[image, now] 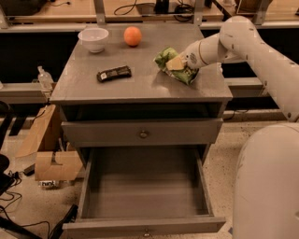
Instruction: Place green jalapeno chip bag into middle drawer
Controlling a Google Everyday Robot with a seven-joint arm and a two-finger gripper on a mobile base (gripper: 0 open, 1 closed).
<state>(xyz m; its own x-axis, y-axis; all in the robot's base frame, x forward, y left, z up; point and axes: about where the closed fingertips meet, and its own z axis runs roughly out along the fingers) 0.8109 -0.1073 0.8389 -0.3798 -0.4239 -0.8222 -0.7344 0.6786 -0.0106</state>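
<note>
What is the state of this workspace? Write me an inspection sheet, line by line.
Surface: grey cabinet top, bearing four things.
Job's things: green jalapeno chip bag on the top's right side; middle drawer pulled open, nothing seen inside.
Clutter: white bowl, orange, dark wrapped bar.
Grippers: hand closing on the bag.
Cables: black cables on the rear bench; more on the floor at left.
Surroundings: cardboard box and clear bottle left of the cabinet; upper drawer shut.
</note>
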